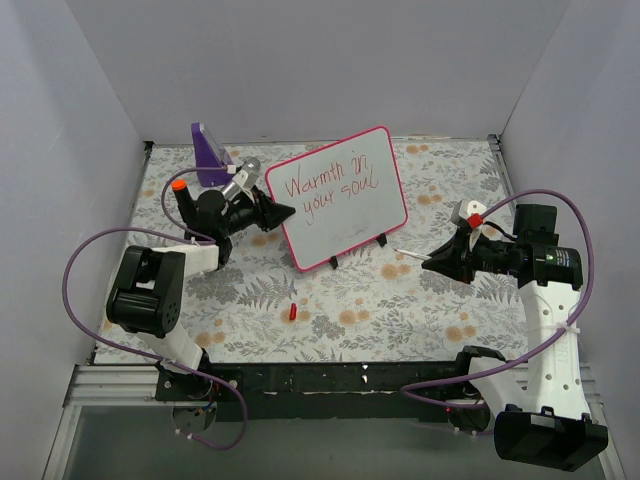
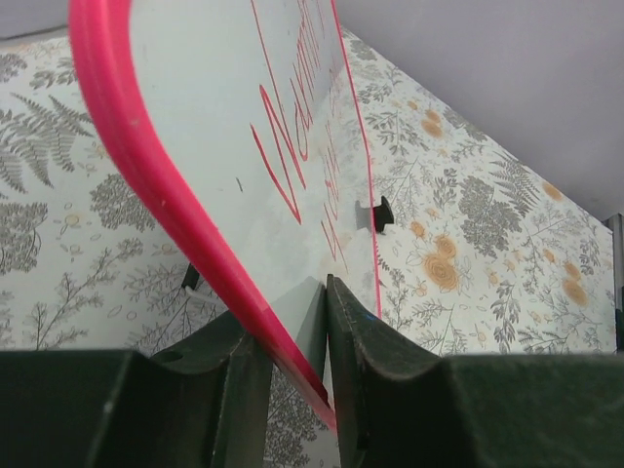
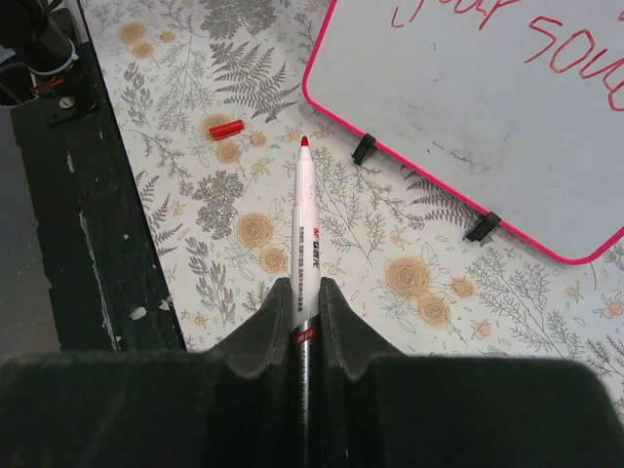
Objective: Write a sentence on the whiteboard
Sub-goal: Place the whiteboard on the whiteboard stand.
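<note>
My left gripper (image 2: 292, 317) straddles the side edge of the whiteboard (image 2: 185, 107), one finger on each face of its pink frame. Whether the fingers pinch it or merely flank it I cannot tell. The sentence (image 2: 292, 146) runs away from them in red. My right gripper (image 3: 304, 292) is clenched on a red marker (image 3: 304, 214), its bare tip pointing forward, apart from the board ahead to its right. A red cap (image 3: 226, 128) lies on the floral table (image 3: 390, 244) ahead-left.
</note>
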